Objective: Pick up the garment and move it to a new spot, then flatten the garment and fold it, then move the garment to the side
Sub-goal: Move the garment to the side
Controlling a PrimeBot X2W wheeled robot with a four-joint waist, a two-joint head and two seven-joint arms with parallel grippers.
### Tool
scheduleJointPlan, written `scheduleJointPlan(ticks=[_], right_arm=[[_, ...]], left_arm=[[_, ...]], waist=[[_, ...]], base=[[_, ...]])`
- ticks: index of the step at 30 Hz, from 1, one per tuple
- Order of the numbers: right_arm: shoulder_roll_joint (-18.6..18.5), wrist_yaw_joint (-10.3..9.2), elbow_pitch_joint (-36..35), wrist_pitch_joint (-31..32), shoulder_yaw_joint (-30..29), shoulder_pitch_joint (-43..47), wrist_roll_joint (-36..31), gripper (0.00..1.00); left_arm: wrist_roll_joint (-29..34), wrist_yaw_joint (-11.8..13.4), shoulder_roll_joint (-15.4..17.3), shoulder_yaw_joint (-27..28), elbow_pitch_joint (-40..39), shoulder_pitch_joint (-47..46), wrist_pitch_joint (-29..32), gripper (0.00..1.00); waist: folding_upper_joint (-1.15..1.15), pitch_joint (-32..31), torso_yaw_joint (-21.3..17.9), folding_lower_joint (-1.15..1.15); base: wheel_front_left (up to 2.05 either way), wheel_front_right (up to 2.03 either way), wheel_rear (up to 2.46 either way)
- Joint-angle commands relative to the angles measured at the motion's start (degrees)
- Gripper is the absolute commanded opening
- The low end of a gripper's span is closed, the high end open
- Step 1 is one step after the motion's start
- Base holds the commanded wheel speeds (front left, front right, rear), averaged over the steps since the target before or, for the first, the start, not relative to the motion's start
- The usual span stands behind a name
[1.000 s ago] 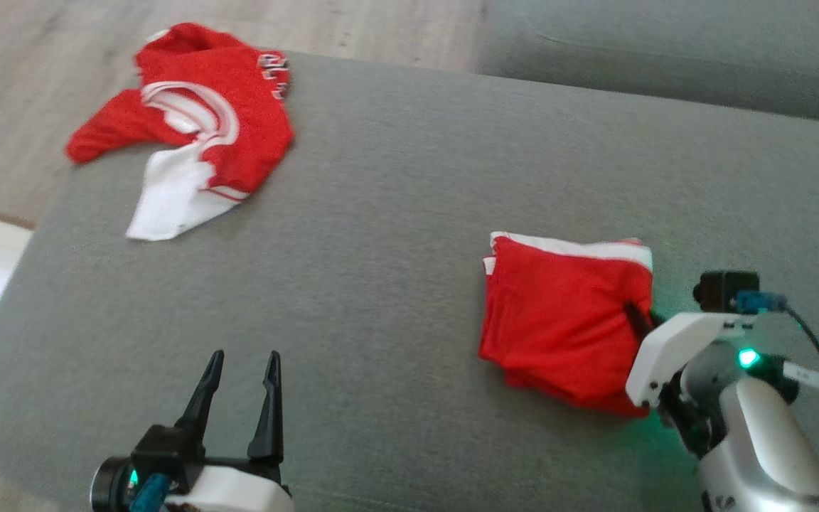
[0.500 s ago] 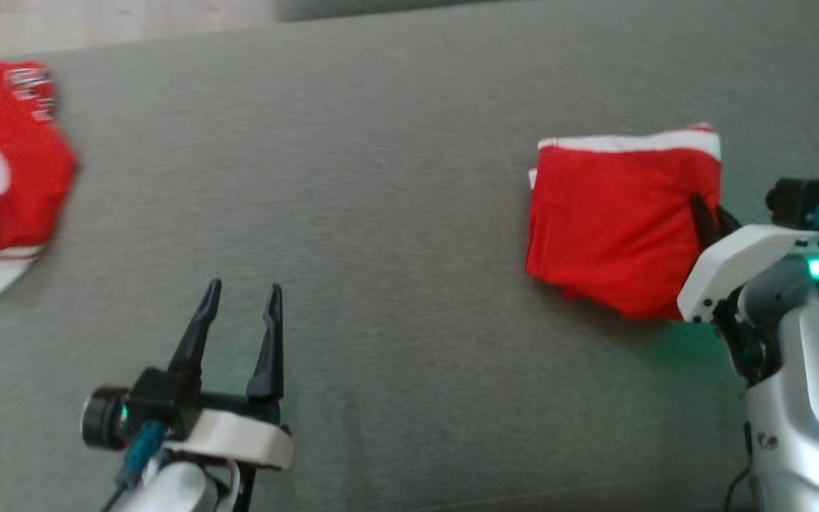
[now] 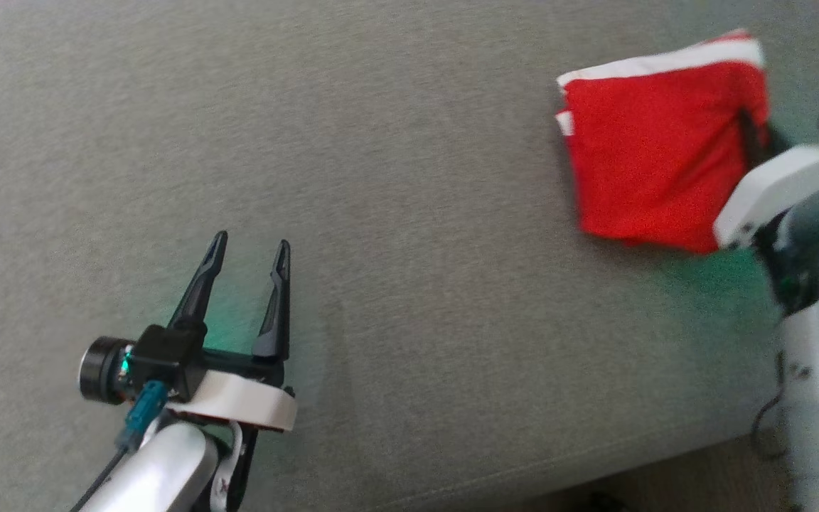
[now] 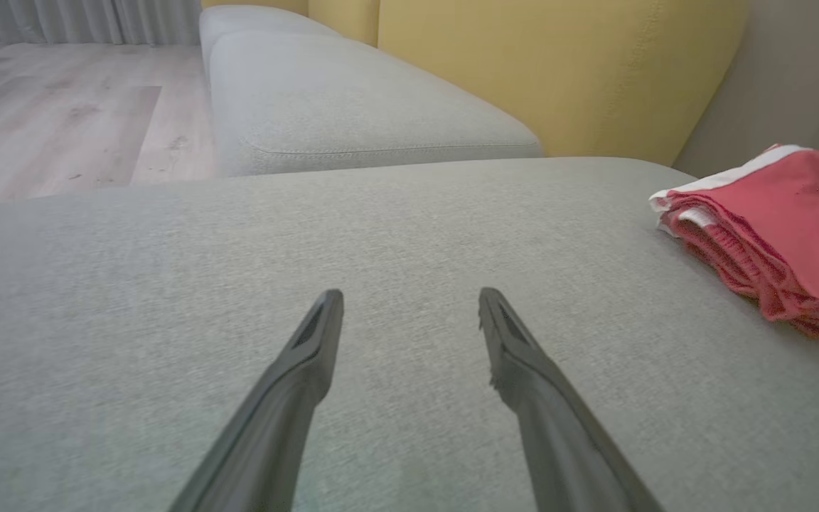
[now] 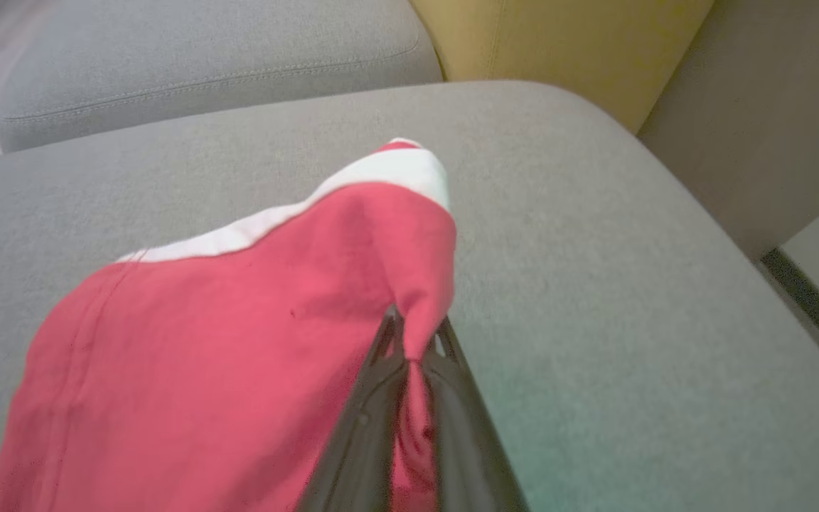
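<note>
Garment (image 3: 655, 167), folded, red, between right jaws

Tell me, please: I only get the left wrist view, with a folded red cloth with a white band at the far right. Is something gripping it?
Observer: Yes. In the right wrist view the right gripper is shut on the folded red fabric garment with a white band, pinching one edge.
Operator: Is the whole bundle in the air?
Observer: It seems not. The pinched edge bunches up between the fingers, while the rest lies on the rounded grey fabric sofa cushion.
Operator: What lies beyond it?
Observer: On that side the cushion curves down to its edge a little past the garment.
</note>
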Motion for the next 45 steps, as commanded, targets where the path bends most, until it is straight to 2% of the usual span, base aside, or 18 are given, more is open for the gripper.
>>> scheduleJointPlan(ticks=[1,12,16,20,21,22,26,31,38,45], right_arm=[[-2.32,0.39,-1.04,0.32,0.52,-3.58,-0.72,0.00],[-17.61,0.39,9.28,1.19,-4.86,-13.55,-3.19,0.00],[-21.51,0.39,11.11,0.59,-7.58,-14.74,-3.72,0.00],[-23.41,0.39,11.24,-0.46,-9.79,-15.57,-5.73,0.00],[-23.48,0.39,10.90,-1.38,-9.94,-15.62,-6.74,0.40],[-23.34,0.39,10.66,-2.40,-9.98,-15.58,-7.65,1.00],[-21.44,0.39,10.61,-6.00,-10.73,-15.57,-9.01,1.00],[-19.12,0.39,9.66,-10.61,-8.83,-15.61,-9.89,1.00],[-16.78,0.39,7.65,-12.67,-3.07,-15.03,-7.94,1.00],[-14.06,0.39,3.60,-13.91,4.77,-11.07,-4.63,1.00]], left_arm=[[0.48,0.42,1.89,1.87,-2.04,-1.99,0.09,1.00],[0.60,1.85,3.21,2.84,-3.71,-1.40,-0.08,1.00],[0.72,2.03,3.49,2.78,-4.36,-1.17,-0.21,1.00],[1.00,2.35,3.57,2.48,-4.88,-1.24,0.01,1.00],[1.05,2.35,3.59,2.39,-4.94,-1.30,0.10,1.00],[1.09,2.33,3.58,2.26,-4.96,-1.38,0.20,1.00],[1.19,2.27,3.32,1.70,-4.86,-1.57,0.57,1.00],[0.90,2.24,3.47,1.50,-4.59,-1.26,0.78,1.00],[0.12,2.05,3.14,1.39,-3.78,-0.52,0.32,1.00],[-2.08,1.68,2.01,2.38,-1.25,1.37,-1.69,1.00]], waist=[[0.00,0.96,2.02,-0.02],[0.00,4.58,9.53,-0.02],[0.00,5.44,10.37,-0.02],[0.00,5.96,10.18,-0.02],[0.00,6.01,10.02,-0.02],[0.00,6.00,9.88,-0.02],[0.00,5.19,9.51,-0.02],[0.00,3.60,9.18,-0.02],[0.00,0.41,9.19,-0.02],[0.00,-6.29,10.65,-0.02]], base=[[0.00,0.00,0.00],[0.00,0.00,0.00],[0.00,0.00,0.00],[0.00,0.00,0.00],[0.00,0.00,0.00],[0.00,0.00,0.00],[0.00,0.00,0.00],[0.00,0.00,0.00],[0.00,0.00,0.00],[0.00,0.00,0.00]])
